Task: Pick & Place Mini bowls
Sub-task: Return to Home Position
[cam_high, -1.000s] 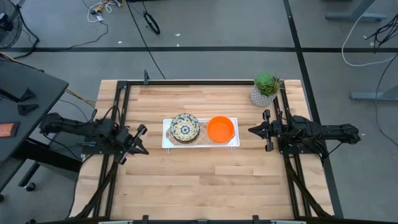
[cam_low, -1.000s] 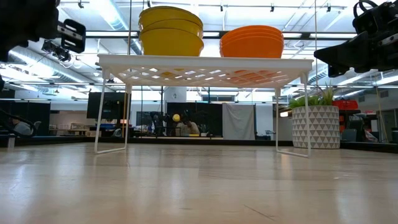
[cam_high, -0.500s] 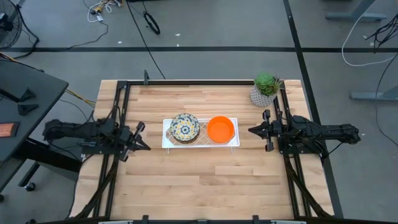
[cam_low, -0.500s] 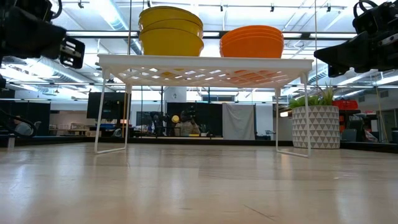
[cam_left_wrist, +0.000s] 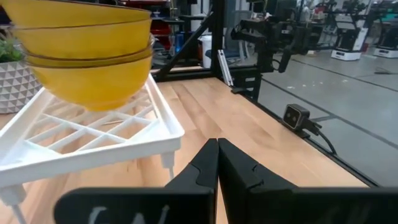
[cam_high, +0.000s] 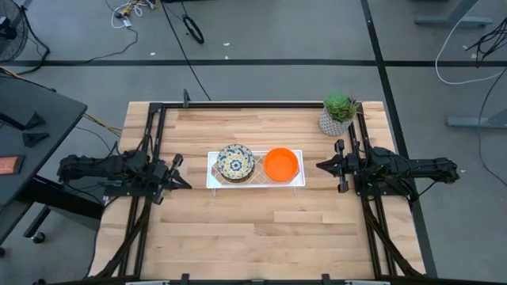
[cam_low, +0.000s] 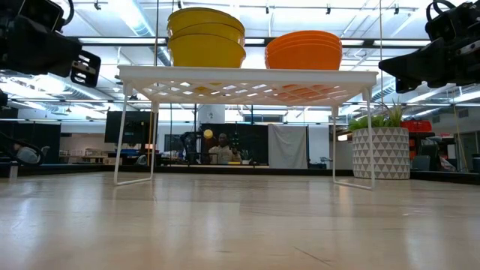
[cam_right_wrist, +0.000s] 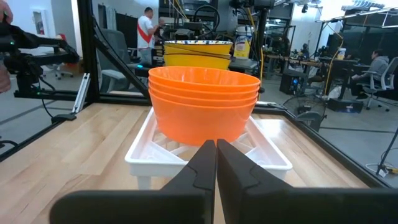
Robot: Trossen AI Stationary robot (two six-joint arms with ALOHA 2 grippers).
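A white wire rack (cam_high: 297,180) stands mid-table on its legs. On it sit two stacks of mini bowls: white ones with a blue-and-yellow floral pattern inside and yellow outside (cam_high: 235,161) (cam_left_wrist: 87,56) on the left, and plain orange ones (cam_high: 281,164) (cam_right_wrist: 205,102) on the right. My left gripper (cam_high: 188,185) (cam_left_wrist: 217,144) hovers shut to the left of the rack, pointing at it. My right gripper (cam_high: 319,165) (cam_right_wrist: 216,144) hovers shut to the right of the rack, facing the orange stack. Neither touches anything.
A potted green plant in a white patterned pot (cam_high: 338,113) (cam_low: 380,150) stands at the table's far right corner, just beyond my right arm. Bare wood (cam_high: 253,229) lies on the near side of the rack and on its far side. A black frame (cam_high: 238,104) runs along the table's edges.
My left gripper has come down a little at the table's left side, staying left of the rack. The bowls and the rack have not moved.
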